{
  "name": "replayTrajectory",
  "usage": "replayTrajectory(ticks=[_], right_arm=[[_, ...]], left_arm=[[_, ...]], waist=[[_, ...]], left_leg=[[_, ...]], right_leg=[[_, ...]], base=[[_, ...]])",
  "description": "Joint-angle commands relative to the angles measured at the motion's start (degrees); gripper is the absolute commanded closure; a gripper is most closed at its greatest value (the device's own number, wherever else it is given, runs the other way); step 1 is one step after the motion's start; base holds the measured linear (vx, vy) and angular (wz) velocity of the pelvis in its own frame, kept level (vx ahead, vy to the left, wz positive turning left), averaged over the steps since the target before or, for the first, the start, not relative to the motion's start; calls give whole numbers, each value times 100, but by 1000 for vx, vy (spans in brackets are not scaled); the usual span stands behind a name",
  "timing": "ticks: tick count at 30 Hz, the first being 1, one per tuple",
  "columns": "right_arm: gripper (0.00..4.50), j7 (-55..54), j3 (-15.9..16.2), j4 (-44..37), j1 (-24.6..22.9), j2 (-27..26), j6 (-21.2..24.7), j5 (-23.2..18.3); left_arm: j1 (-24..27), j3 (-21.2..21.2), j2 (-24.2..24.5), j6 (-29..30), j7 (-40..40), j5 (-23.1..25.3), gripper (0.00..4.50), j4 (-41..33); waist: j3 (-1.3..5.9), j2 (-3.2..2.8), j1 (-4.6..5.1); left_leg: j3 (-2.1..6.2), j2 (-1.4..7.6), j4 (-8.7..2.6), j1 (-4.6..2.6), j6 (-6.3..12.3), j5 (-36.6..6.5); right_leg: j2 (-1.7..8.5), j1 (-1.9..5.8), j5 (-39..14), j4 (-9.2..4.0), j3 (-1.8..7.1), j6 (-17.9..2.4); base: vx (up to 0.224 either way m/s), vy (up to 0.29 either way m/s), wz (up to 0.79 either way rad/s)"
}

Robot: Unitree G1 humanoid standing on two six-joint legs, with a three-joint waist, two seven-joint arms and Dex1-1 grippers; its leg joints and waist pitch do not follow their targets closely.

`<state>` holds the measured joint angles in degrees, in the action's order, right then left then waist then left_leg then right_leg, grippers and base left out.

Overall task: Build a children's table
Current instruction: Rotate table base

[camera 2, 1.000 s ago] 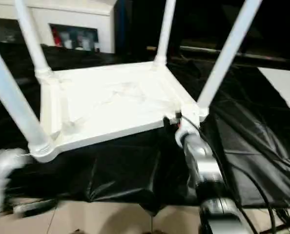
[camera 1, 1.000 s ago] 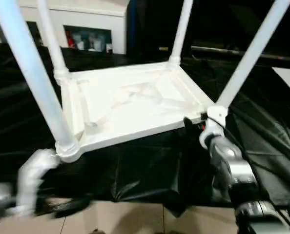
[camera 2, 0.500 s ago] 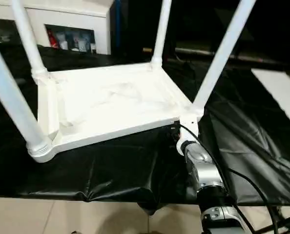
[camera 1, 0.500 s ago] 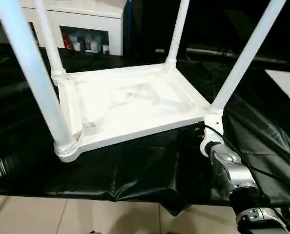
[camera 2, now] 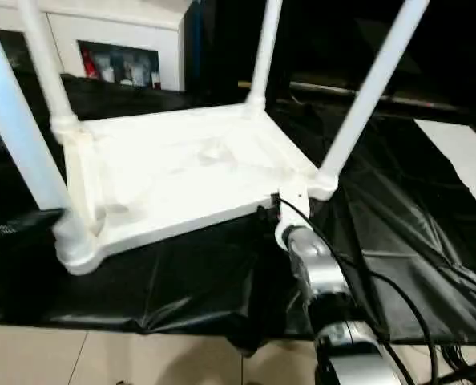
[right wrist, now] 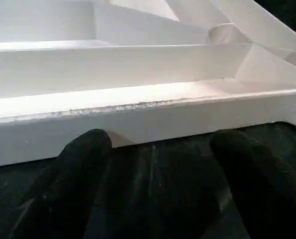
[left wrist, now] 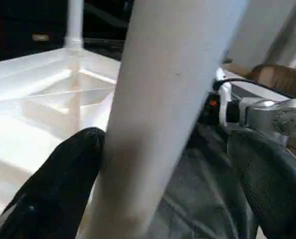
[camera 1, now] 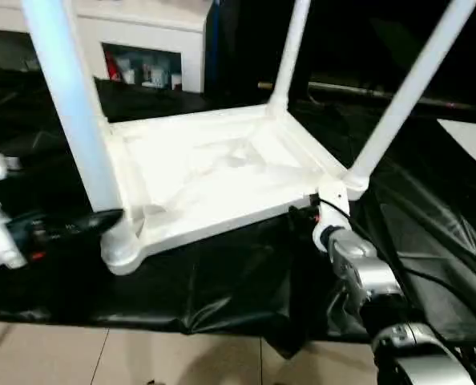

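The children's table lies upside down on the black cloth, its ribbed white underside point(camera 1: 214, 172) facing up and its legs standing upward. My left gripper point(camera 1: 100, 221) reaches in from the left at the base of the near-left leg point(camera 1: 74, 112). In the left wrist view that leg point(left wrist: 163, 99) stands between the open black fingers point(left wrist: 53, 184), touching one of them and apart from the other. My right gripper point(camera 1: 306, 215) sits low at the near-right corner socket point(camera 1: 334, 196). It is open, its fingers point(right wrist: 83, 164) resting on the cloth just before the top's rim point(right wrist: 138, 119).
Black cloth point(camera 1: 222, 281) drapes over the work surface down to a tiled floor point(camera 1: 142, 357). A white glass-door cabinet point(camera 1: 142, 48) stands at the back left. A white panel point(camera 1: 472, 136) lies at the far right. Cables run along my right forearm point(camera 1: 366, 281).
My left arm has come up from the low left, and its gripper now stands open around the near-left leg. The right gripper stays at the near-right corner.
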<state>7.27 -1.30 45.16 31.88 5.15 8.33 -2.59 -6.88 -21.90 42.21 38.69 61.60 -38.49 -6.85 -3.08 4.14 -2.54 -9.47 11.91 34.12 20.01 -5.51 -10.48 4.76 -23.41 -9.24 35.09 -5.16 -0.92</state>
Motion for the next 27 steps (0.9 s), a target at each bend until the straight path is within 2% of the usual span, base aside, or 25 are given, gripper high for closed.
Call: replayTrajectory(ticks=[1, 4, 5, 7, 9, 11, 12, 13, 14, 16, 17, 18, 19, 20, 21, 22, 23, 24, 26, 27], right_arm=[[68, 52, 88, 167, 209, -94, -141, 21], [68, 100, 136, 312, 320, -158, -195, 57], [68, 205, 169, 417, 439, -257, -266, 48], [68, 232, 175, 461, 479, -286, -295, 50], [68, 369, 211, 598, 594, -376, -411, 66], [68, 415, 240, 634, 642, -422, -448, 81], [68, 475, 262, 650, 669, -451, -474, 72], [68, 530, 283, 676, 696, -477, -506, 70], [68, 617, 335, 707, 732, -514, -552, 91], [68, 702, 391, 702, 754, -542, -568, 120], [68, 726, 398, 705, 761, -549, -573, 124], [68, 781, 411, 711, 773, -558, -581, 130], [68, 781, 411, 711, 773, -558, -581, 130], [68, 895, 407, 724, 790, -571, -635, 124], [68, 938, 403, 732, 795, -577, -659, 124], [68, 948, 398, 738, 793, -578, -663, 129], [68, 941, 394, 743, 790, -575, -664, 138], [68, 897, 383, 745, 782, -557, -670, 154], [68, 858, 360, 769, 784, -528, -698, 161], [68, 844, 332, 778, 786, -506, -707, 147]], left_arm=[[-170, 432, -152, 7, -116, -12, 5, -117], [-296, 683, -318, 119, -176, -101, 5, -316], [-389, 1024, -508, 353, -115, -284, 5, -669], [-409, 1136, -547, 413, -80, -335, 5, -777], [-526, 1514, -691, 663, -68, -556, 5, -1110], [-621, 1805, -773, 700, -60, -521, 5, -1242], [-703, 2038, -832, 672, -67, -405, 5, -1288], [-793, 2251, -908, 652, -73, -306, 5, -1303], [-989, 2579, -1094, 575, -121, -80, 5, -1217], [-1239, 2934, -1307, 377, -165, 317, 5, -966], [-1299, 3027, -1352, 320, -171, 434, 5, -900], [-1438, 3262, -1434, 129, -194, 767, 5, -711], [-1438, 3262, -1434, 129, -194, 767, 5, -711], [-1729, 3714, -1562, -352, -362, 1434, 5, -216], [-1863, 3895, -1632, -566, -467, 1708, 5, 25], [-1981, 3965, -1742, -702, -611, 1854, 5, 250], [-2100, 3998, -1859, -845, -793, 1990, 5, 478], [-2306, 4032, -2030, -1103, -1097, 2243, 5, 866], [-2486, 4114, -2104, -1335, -1335, 2458, 5, 1175], [-2586, 4189, -2110, -1510, -1439, 2627, 5, 1345]], waist=[[308, -227, -10], [314, -204, 16], [321, -204, 27], [322, -194, 30], [327, -177, 28], [330, -155, 27], [327, -152, 33], [324, -125, 52], [316, -151, 48], [331, -153, 36], [336, -139, 38], [336, -129, 45], [332, -138, 47], [330, -135, 51], [351, -134, 39], [358, -154, 37], [360, -175, 32], [355, -160, 38], [375, -168, 25], [380, -200, 21]], left_leg=[[18, 78, -500, -64, -354, -2191], [25, 86, -497, -50, -364, -2212], [25, 92, -494, -35, -357, -2113], [19, 96, -489, -40, -363, -2085], [9, 99, -487, -51, -359, -2122], [12, 93, -485, -23, -349, -2062], [14, 92, -488, -6, -353, -2034], [23, 87, -492, 40, -347, -1974], [15, 84, -471, 3, -354, -2025], [3, 86, -454, -32, -363, -1987], [5, 81, -457, -2, -343, -1902], [6, 78, -462, 16, -325, -1864], [15, 72, -466, 36, -318, -1864], [20, 73, -463, 42, -317, -1882], [10, 62, -432, -8, -287, -1929], [22, 64, -444, 19, -295, -1841], [11, 66, -439, 11, -296, -1764], [6, 62, -441, 14, -283, -1765], [9, 74, -437, 16, -282, -1707], [19, 65, -445, 36, -267, -1684]], right_leg=[[263, 210, -1891, -402, 302, -879], [276, 222, -2060, -411, 297, -827], [282, 234, -1966, -391, 305, -863], [270, 233, -1888, -390, 300, -874], [262, 219, -1848, -373, 297, -940], [269, 243, -1866, -373, 297, -911], [274, 257, -1870, -371, 298, -896], [276, 284, -1982, -379, 298, -812], [279, 243, -2280, -432, 312, -694], [277, 224, -2242, -440, 323, -691], [266, 245, -2144, -426, 323, -680], [263, 253, -2135, -429, 322, -663], [262, 263, -2218, -437, 314, -621], [269, 261, -2280, -440, 313, -602], [273, 230, -2467, -485, 321, -490], [277, 255, -2351, -460, 325, -523], [257, 237, -2167, -454, 322, -571], [254, 239, -2131, -462, 319, -614], [252, 258, -1842, -428, 317, -740], [251, 284, -1762, -417, 312, -774]], base=[[0, 0, 0], [0, 0, 0], [0, 0, 0], [0, 0, 0], [0, 0, 0], [0, 0, 0], [0, 0, 0], [0, 0, 0], [0, 0, 0], [0, 0, 0], [0, 0, 0], [0, 0, 0], [0, 0, 0], [0, 0, 0], [0, 0, 0], [0, 0, 0], [0, 0, 0], [0, 0, 0], [0, 0, 0], [0, 0, 0]])
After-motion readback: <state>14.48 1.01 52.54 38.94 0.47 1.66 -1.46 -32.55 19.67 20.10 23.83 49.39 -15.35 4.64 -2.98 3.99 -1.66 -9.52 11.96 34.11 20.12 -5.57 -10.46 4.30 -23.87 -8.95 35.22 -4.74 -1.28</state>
